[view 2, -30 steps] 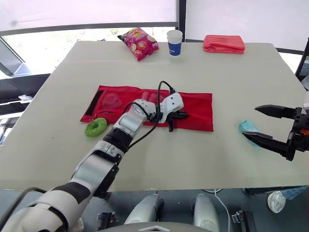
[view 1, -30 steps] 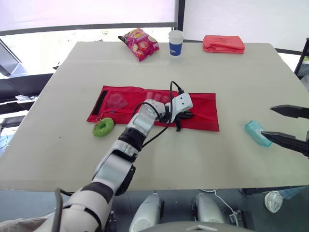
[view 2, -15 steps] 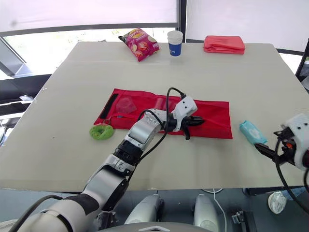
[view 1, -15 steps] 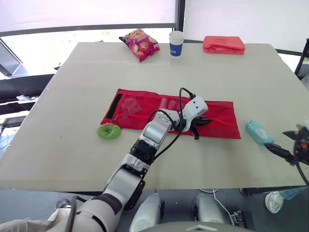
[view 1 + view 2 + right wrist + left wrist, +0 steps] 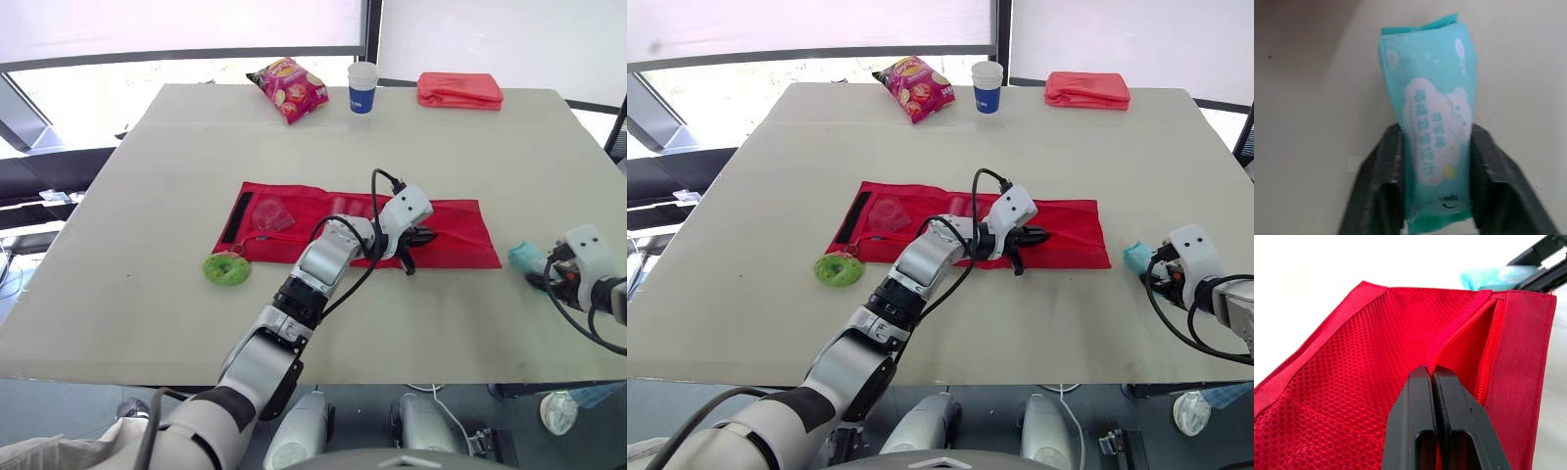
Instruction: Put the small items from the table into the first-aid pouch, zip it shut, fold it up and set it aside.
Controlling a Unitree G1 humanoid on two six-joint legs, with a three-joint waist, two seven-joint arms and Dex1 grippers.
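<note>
Left gripper pinches red mesh fabric pouch at its zipper; right gripper clasps teal plastic wipes packet.

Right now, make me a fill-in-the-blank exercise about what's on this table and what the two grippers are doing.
1. The left gripper is shut on the red pouch right at its open ___.
2. The teal packet gripped by the right gripper lies on the robot's ___ of the pouch.
3. The green ring lies by the pouch's ___ end.
4. Between the snack bag and the folded red cloth stands a paper ___.

Missing words: zipper; right; left; cup
</note>
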